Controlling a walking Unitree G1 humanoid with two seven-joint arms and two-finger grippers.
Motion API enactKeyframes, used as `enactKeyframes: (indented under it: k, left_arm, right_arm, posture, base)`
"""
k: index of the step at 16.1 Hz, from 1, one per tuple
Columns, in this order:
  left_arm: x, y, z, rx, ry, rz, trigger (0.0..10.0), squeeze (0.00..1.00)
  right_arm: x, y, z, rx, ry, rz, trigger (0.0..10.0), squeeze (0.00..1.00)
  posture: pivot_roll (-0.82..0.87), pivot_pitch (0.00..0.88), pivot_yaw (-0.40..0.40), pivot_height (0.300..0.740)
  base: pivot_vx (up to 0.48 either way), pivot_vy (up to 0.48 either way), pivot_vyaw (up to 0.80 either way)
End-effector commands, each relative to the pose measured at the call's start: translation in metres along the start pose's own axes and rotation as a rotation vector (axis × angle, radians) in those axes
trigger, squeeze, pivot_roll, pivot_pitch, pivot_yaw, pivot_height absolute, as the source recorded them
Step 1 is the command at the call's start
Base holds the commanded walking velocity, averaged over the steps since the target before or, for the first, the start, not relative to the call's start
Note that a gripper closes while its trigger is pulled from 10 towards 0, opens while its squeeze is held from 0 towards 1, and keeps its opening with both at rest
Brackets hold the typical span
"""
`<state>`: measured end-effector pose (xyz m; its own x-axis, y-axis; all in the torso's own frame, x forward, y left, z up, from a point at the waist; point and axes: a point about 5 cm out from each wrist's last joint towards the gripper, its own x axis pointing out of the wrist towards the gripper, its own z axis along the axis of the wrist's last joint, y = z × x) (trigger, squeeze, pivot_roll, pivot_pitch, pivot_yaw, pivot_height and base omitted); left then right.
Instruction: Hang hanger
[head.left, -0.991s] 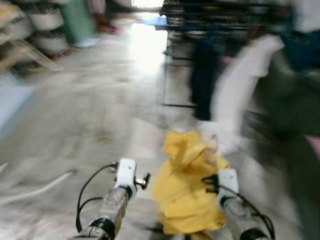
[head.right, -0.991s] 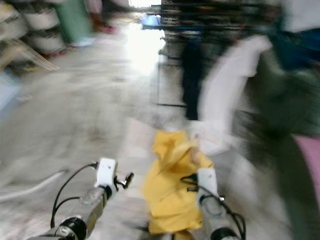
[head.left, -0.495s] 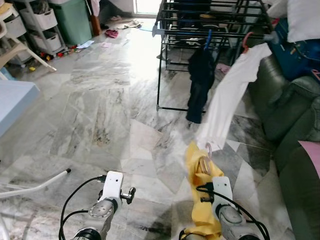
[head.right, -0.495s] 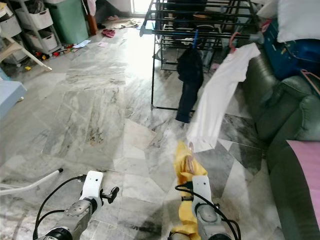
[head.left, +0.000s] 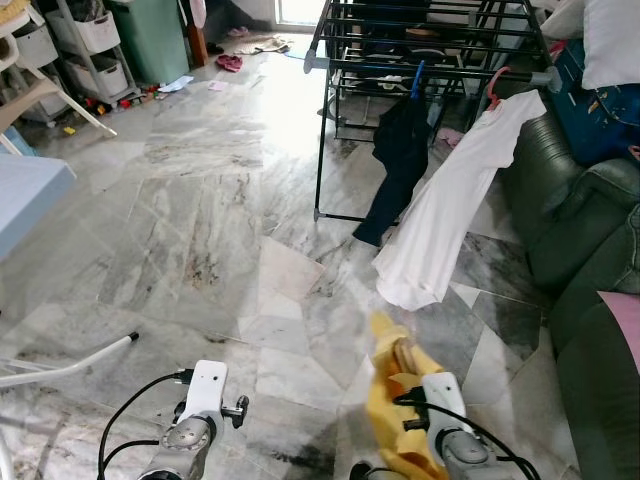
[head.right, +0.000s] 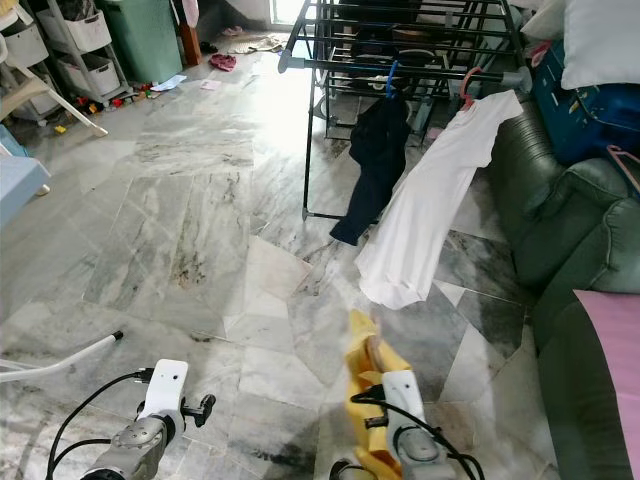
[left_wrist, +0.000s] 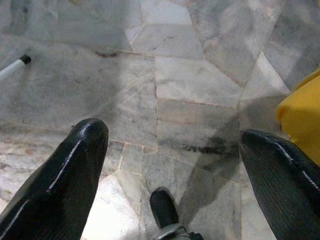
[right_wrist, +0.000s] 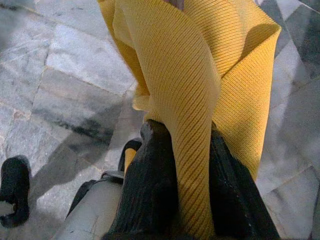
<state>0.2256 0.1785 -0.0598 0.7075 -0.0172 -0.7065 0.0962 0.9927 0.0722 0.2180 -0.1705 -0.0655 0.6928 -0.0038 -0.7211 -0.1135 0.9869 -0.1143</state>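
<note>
no readable text, no labels, no brand marks, no numbers, no signs anywhere

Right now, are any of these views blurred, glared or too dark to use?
Eye views: sharp, though daylight washes out the floor beside the drying rack. Left wrist view: clear, the open left hand casts a shadow. Right wrist view: close, sharp on the yellow garment.
</note>
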Motion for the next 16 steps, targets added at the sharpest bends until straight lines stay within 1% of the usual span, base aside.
enactKeyframes:
  k: [1, 3, 5, 9, 10, 13, 16]
  left_arm:
    - [-0.003, 0.003, -0.014, 0.013, 0.053, 0.020, 10.0, 0.00]
    - [-0.005, 0.003, -0.019, -0.003, 0.069, 0.034, 10.0, 0.00]
    - [-0.006, 0.003, -0.025, 0.006, 0.092, 0.032, 10.0, 0.00]
    - [-0.006, 0.001, -0.025, 0.015, 0.086, 0.010, 10.0, 0.00]
    - [-0.007, 0.003, -0.026, 0.018, 0.093, 0.013, 10.0, 0.00]
    - [-0.008, 0.007, -0.029, 0.036, 0.113, 0.019, 10.0, 0.00]
    - [-0.007, 0.011, -0.028, 0.032, 0.117, 0.049, 10.0, 0.00]
  right_arm:
    - [0.000, 0.005, -0.001, -0.034, 0.005, 0.028, 10.0, 0.00]
    - [-0.001, 0.009, -0.005, -0.058, 0.016, 0.048, 10.0, 0.00]
    - [-0.002, 0.013, -0.010, -0.072, 0.034, 0.063, 10.0, 0.00]
    - [-0.004, 0.011, -0.016, -0.089, 0.053, 0.066, 10.0, 0.00]
    - [-0.004, 0.008, -0.019, -0.089, 0.063, 0.054, 10.0, 0.00]
    - [-0.005, 0.004, -0.021, -0.072, 0.069, 0.035, 10.0, 0.00]
    - [-0.005, 0.001, -0.021, -0.020, 0.072, 0.014, 10.0, 0.00]
  posture:
    - [-0.03, 0.045, -0.047, 0.740]
    - [-0.03, 0.047, -0.050, 0.740]
    - [-0.02, 0.046, -0.053, 0.740]
    - [-0.01, 0.044, -0.058, 0.740]
    - [-0.01, 0.044, -0.058, 0.740]
    - [-0.02, 0.038, -0.042, 0.740]
    - [-0.02, 0.033, -0.039, 0.740]
  base:
    - [0.000, 0.000, 0.00]
    - [0.000, 0.000, 0.00]
    - [0.000, 0.000, 0.00]
    - [0.000, 0.000, 0.00]
    - [0.000, 0.000, 0.00]
    - [0.000, 0.000, 0.00]
    - [0.000, 0.000, 0.00]
